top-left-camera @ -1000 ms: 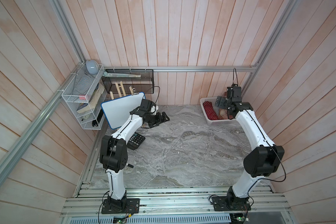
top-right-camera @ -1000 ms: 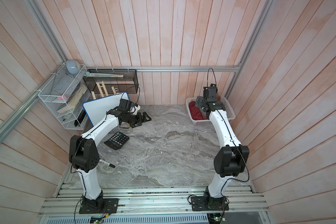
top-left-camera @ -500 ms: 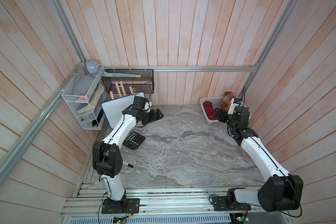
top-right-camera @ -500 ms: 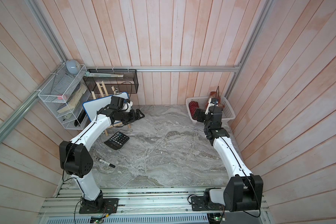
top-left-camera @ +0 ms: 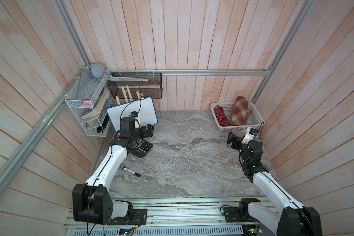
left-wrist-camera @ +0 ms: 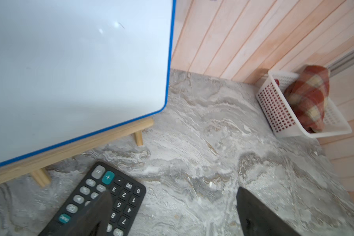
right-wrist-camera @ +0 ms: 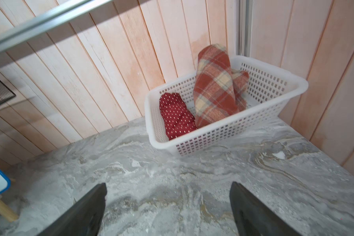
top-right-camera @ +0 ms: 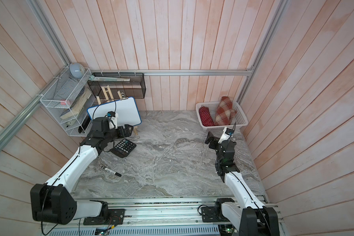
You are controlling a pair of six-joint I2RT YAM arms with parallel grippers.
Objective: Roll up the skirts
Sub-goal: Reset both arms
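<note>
Skirts [top-left-camera: 240, 111] in thick plaid wool stand rolled in the white basket [top-left-camera: 238, 128], right of centre in both top views, beside a red dotted roll [top-left-camera: 221, 117]. Soft, bulky and probably springy, they want a pinch across several layers mid-roll. Left gripper [left-wrist-camera: 173, 192] and right gripper [right-wrist-camera: 168, 185] hang open and empty above the surface [top-left-camera: 182, 159].

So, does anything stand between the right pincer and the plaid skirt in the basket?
Only the near wall of the white basket. The right pincer is open above the table, and the plaid skirt rises above the rim, so reaching from above looks free.
</note>
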